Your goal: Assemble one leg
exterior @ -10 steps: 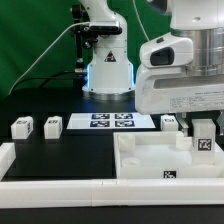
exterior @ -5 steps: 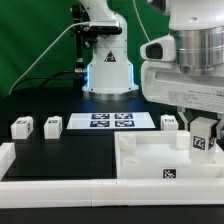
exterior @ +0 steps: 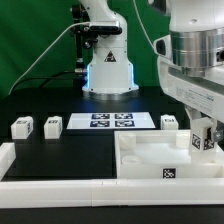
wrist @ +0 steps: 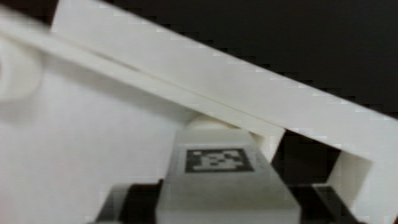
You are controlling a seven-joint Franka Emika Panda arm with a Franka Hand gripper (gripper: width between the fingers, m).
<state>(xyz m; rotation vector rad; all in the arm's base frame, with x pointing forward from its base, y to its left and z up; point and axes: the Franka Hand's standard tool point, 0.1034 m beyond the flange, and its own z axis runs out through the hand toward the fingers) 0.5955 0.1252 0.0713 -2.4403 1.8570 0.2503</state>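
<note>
My gripper (exterior: 203, 136) is starting to let go of a leg (exterior: 204, 141), a small white block with a black-and-white tag, upright at the far corner of the large white tray-like piece (exterior: 150, 156) on the exterior view's right. In the wrist view the leg (wrist: 219, 160) sits between my dark fingers (wrist: 157, 198), just over the tray-like piece's rim (wrist: 196, 85). Whether the leg's lower end touches the corner socket is hidden. Two more legs (exterior: 20, 128) (exterior: 52, 125) lie at the exterior view's left, and another (exterior: 170, 122) lies behind the tray-like piece.
The marker board (exterior: 111, 121) lies flat on the black table in front of the arm's base (exterior: 108, 70). A white raised border (exterior: 60, 188) runs along the table's near edge and left side.
My hand has turned about its upright axis with the leg in it. The leg has stayed at the same corner of the tray-like piece.
</note>
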